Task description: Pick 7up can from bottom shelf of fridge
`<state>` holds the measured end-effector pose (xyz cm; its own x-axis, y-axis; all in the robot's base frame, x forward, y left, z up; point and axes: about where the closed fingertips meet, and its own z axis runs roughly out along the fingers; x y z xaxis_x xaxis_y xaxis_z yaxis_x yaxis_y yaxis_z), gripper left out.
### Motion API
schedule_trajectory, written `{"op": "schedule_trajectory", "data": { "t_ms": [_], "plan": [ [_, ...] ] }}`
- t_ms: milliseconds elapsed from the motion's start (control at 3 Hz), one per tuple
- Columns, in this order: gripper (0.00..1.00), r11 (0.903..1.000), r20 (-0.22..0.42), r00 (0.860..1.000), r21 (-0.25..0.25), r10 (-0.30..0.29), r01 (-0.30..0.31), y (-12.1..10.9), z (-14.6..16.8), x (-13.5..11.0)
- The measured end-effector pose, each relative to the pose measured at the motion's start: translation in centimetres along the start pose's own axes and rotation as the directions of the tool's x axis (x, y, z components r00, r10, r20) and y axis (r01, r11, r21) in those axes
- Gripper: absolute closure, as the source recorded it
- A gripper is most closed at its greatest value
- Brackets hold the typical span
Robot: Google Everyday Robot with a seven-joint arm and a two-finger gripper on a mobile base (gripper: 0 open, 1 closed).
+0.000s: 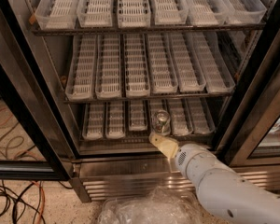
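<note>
Because the can (161, 121) stands upright near the front of the bottom shelf (115, 122) of the fridge (126, 171), the gripper (162, 143) is held low just before it; its width I cannot tell.

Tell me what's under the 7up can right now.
The 7up can stands in a pale slotted lane tray on the bottom shelf. The tray's floor beneath it is covered by the can, and the gripper just in front hides the tray's front end.
</note>
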<state>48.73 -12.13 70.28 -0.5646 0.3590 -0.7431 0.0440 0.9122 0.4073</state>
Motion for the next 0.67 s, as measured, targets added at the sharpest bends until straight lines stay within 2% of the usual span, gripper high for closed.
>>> {"op": "schedule_trajectory", "data": {
  "t_ms": [333,667],
  "plan": [
    [0.00,0.9998,0.052,0.999,-0.016,-0.009,0.010,2.43,1.98,-1.67],
    [0.00,0.9998,0.052,0.999,-0.016,-0.009,0.010,2.43,1.98,-1.68]
  ]
}}
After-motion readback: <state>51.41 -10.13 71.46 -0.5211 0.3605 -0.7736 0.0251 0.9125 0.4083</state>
